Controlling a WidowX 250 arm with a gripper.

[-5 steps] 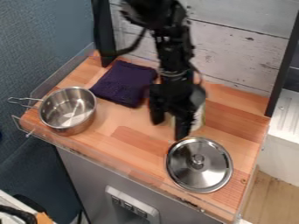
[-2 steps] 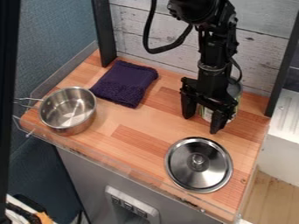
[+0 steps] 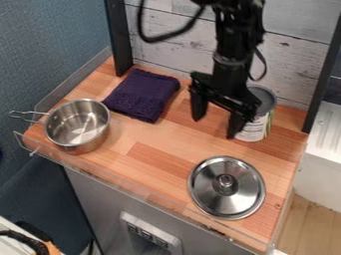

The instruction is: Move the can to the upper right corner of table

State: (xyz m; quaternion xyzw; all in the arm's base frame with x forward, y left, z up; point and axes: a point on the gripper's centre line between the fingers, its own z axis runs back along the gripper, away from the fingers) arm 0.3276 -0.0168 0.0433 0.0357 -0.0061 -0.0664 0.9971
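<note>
The can (image 3: 253,130) is standing near the upper right corner of the table (image 3: 156,142), with any final corner adjustment apparently remaining, while the hand (image 3: 214,128) is hanging wide.

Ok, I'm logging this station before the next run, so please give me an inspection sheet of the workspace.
Surface: wooden tabletop, with a low clear guard along its front edge.
Job's things: can upright near the back right corner.
Clutter: steel pot at left, its handle over the edge; folded purple towel at the back; steel lid lying knob up, front right.
Gripper: black gripper open just left of the can; contact with it can't be told.
Cables: black cable looping beside the arm.
Surroundings: whitewashed plank wall behind, blue wall at left.
</note>
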